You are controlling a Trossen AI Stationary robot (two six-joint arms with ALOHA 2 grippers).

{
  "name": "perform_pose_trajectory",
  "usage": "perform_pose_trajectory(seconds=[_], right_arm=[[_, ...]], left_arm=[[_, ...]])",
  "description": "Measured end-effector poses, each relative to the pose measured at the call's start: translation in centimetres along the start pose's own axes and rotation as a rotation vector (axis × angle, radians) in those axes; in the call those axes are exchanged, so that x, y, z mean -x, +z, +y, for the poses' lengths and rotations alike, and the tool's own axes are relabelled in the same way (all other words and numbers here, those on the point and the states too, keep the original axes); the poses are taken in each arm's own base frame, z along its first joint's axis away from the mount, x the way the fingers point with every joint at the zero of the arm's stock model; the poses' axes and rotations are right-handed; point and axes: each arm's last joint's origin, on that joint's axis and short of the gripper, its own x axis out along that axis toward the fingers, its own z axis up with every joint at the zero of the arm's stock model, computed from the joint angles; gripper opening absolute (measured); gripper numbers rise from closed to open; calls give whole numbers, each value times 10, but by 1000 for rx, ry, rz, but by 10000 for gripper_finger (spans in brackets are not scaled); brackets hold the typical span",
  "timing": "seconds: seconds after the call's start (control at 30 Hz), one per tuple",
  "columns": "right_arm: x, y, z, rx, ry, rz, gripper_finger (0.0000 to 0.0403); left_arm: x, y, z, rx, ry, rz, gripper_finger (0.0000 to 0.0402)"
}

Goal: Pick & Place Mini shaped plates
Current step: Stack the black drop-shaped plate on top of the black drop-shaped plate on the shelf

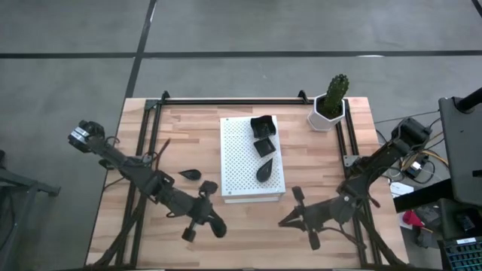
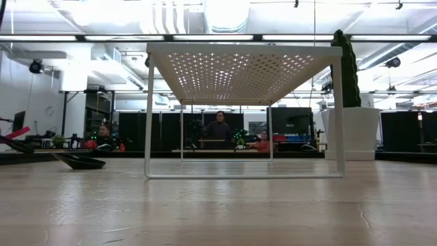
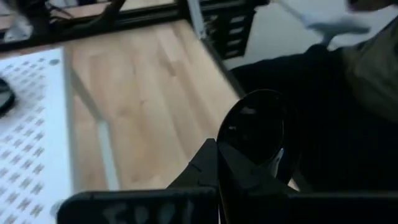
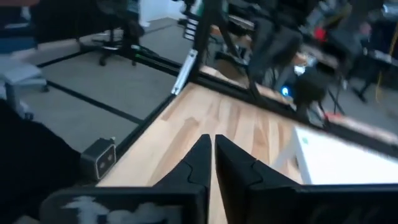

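Counter (image 1: 316, 162): pale wooden planks with visible grain, framed by dark rails.
Board (image 1: 239, 162): my landmark; a white perforated sheet-metal stand on thin white legs, raised above the counter, dotted all over with small holes.
Plates on the board: three small dark glossy dishes along its right edge. A squarish one (image 1: 262, 125) sits at the far corner, a smaller square one (image 1: 263, 147) just nearer than it, and a leaf-shaped one (image 1: 264, 172) towards the near right corner.
Plate on the counter (image 1: 190, 175): a dark teardrop dish lying flat on the wood, left of the board and apart from it; from table height it reads as a shallow, pointed bowl.
My left gripper (image 1: 205, 226): over the counter's near edge, in front of the board's near left corner. Its fingers (image 3: 249, 180) are clamped on a dark, shiny, rounded teardrop plate (image 3: 255, 127), lifted clear of the wood.
My right gripper (image 1: 300, 212): in front of the board's near right corner, above bare wood; its fingers (image 4: 202, 162) are pressed together with nothing between them.
Cactus pot (image 1: 327, 111): white, hexagonal, with a green columnar cactus, beyond the board's far right corner.
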Motion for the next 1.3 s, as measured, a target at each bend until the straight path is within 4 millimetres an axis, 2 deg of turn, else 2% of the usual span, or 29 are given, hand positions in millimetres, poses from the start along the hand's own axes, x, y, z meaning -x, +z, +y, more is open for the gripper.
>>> perform_pose_trajectory(seconds=[0.3,0.43,0.63,0.83,1.07,1.3], right_arm=[[-40,27,-1,180,-5,-21,105],[-56,37,-1,251,-7,15,123],[-78,48,2,292,38,61,120],[-94,54,4,374,58,80,108],[-103,70,5,410,111,16,96],[-106,71,2,399,164,1,95]], left_arm=[[-6,6,6,137,-156,-31,0],[-7,9,8,144,-172,-55,0],[-12,8,17,166,-184,-51,0],[-26,13,11,108,-393,-119,0],[-44,14,13,121,-413,-124,0],[-63,22,15,123,-424,-124,0]])
